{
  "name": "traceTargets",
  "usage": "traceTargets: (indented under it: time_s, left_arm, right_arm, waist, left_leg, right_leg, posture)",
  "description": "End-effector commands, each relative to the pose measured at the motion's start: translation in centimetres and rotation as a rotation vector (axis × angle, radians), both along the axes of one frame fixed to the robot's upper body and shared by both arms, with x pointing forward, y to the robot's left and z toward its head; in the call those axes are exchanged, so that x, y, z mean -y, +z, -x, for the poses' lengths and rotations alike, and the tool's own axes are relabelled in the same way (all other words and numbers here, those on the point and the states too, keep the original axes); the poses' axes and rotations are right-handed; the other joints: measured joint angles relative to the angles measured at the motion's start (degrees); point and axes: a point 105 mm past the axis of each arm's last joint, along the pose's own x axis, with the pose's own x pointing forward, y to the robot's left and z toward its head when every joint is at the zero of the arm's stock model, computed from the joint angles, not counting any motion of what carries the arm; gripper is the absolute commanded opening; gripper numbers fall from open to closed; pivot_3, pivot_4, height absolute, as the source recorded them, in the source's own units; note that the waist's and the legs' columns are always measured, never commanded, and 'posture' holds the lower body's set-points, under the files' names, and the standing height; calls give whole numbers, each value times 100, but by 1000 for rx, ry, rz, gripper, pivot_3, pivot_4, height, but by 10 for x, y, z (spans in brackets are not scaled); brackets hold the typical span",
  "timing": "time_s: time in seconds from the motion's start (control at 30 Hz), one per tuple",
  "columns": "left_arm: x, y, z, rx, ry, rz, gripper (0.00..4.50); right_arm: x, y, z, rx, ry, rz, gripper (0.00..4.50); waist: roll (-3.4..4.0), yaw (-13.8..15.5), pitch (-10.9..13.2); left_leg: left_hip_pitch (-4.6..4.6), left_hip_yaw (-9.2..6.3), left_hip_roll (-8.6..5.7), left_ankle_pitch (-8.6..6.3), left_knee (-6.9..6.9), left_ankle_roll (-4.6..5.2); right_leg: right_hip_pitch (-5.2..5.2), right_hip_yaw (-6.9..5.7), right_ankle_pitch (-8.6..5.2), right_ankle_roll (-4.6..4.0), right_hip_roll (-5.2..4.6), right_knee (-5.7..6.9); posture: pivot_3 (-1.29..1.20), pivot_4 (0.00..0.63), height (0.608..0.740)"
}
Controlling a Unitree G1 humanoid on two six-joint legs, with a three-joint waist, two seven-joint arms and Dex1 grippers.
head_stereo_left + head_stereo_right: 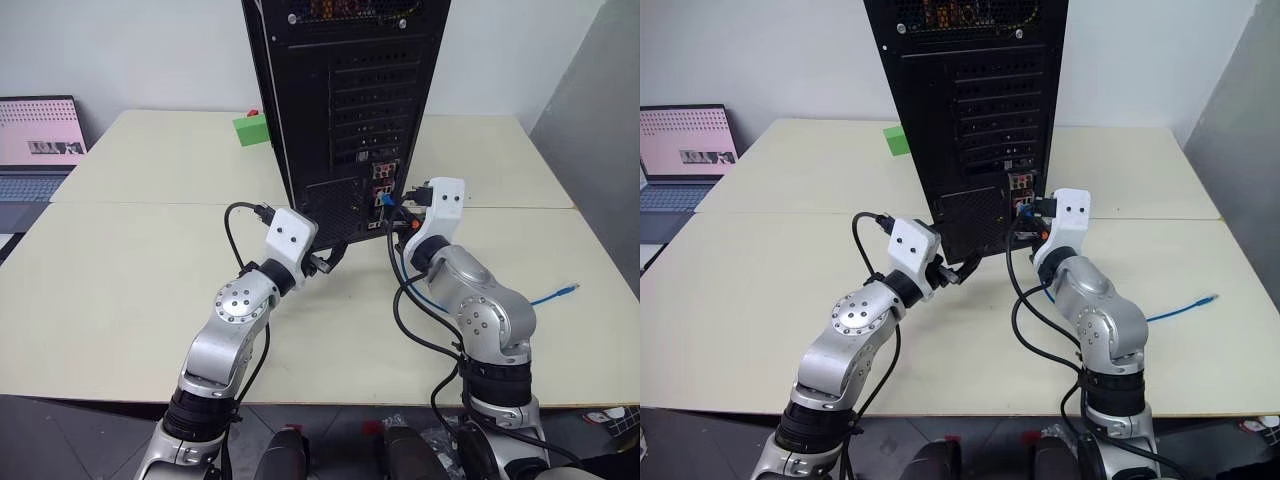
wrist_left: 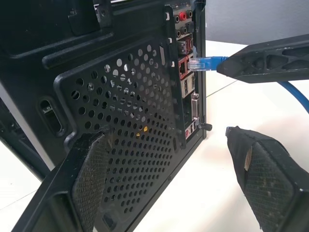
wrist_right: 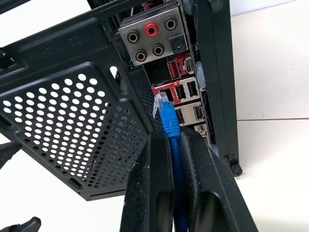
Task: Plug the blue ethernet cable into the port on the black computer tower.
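Note:
The black computer tower (image 1: 345, 100) stands upright at the middle of the table, rear panel facing me. My right gripper (image 3: 173, 133) is shut on the blue ethernet cable (image 3: 169, 121) just behind its clear plug. The plug's tip sits right at the red-framed port (image 3: 163, 93) in the connector cluster, and whether it is inside I cannot tell. The cable's free end (image 1: 568, 290) lies on the table to the right. My left gripper (image 2: 164, 137) is open at the tower's lower vent grille (image 2: 135, 111). One of its fingers (image 2: 89, 179) is against the grille and the other is off the case's side.
A green block (image 1: 252, 130) sits on the beige table (image 1: 120, 270) behind the tower's left side. An open laptop (image 1: 40, 150) stands at the far left. A grey wall closes in the right side. Thick black robot cables loop beside both wrists.

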Motion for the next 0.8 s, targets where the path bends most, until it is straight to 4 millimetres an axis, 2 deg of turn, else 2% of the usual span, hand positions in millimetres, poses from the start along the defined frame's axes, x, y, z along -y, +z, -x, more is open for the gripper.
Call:
traceTargets:
  time_s: [0.03, 0.8]
  left_arm:
    - [3, 22, 6, 82, -24, 40, 3967]
    - [-1, 20, 5, 85, -30, 18, 3967]
  right_arm:
    - [0, 15, 0, 47, -2, -16, 0]
    - [-6, 16, -5, 61, 17, -18, 0]
  waist:
    - [0, 0, 0]
    - [0, -1, 0]
  left_leg:
    - [0, 0, 0, 0, 0, 0]
    - [0, 1, 0, 0, -3, 0]
  right_leg:
    - [0, 0, 0, 0, 0, 0]
    - [-2, 0, 0, 0, 0, -2]
  posture:
    - [0, 150, 740]
    - [0, 150, 740]
